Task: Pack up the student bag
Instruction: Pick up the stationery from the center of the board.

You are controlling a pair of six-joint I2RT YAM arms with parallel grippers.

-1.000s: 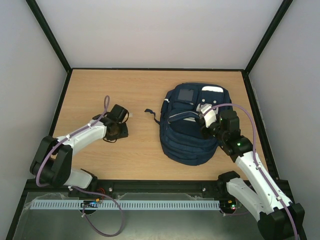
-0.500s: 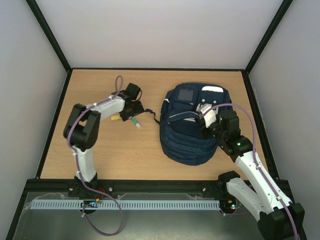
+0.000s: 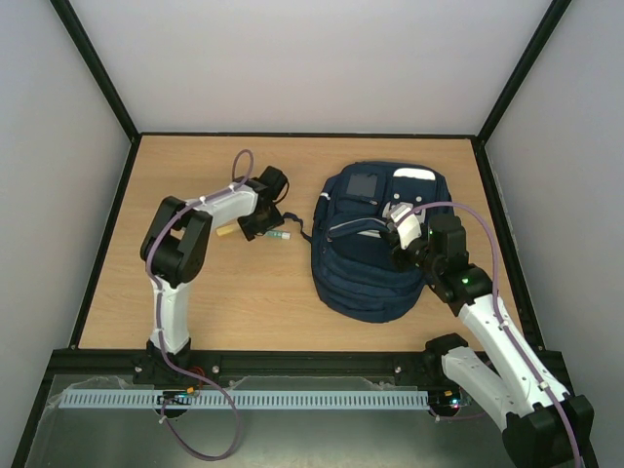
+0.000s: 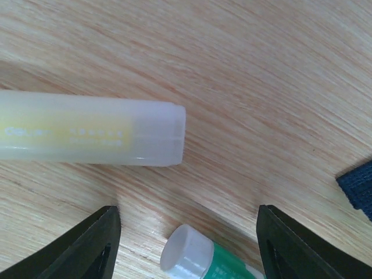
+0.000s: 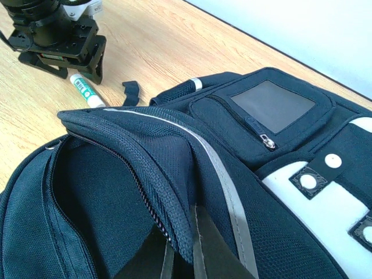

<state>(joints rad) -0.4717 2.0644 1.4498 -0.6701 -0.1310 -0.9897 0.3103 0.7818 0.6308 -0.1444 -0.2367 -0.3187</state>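
Observation:
The navy student bag (image 3: 375,249) lies on the table at centre right, its main zip open. My right gripper (image 3: 398,234) is shut on the bag's zip flap (image 5: 174,221) and holds it lifted, so the opening gapes. My left gripper (image 3: 265,222) is open, low over the table left of the bag. Between its fingers lies a green glue stick (image 4: 200,258) with a white cap. A pale yellow glue stick (image 4: 87,135) lies just beyond it. Both sticks show in the top view, the green one (image 3: 277,235) and the yellow one (image 3: 226,232). The left gripper also shows in the right wrist view (image 5: 61,49).
A loose bag strap (image 3: 295,223) trails on the wood between the left gripper and the bag; its end shows in the left wrist view (image 4: 357,189). Black frame rails (image 3: 112,210) edge the table, with white walls beyond.
My left arm has swung from the left middle of the table up and right to the glue sticks by the bag. The right gripper and the bag have not moved.

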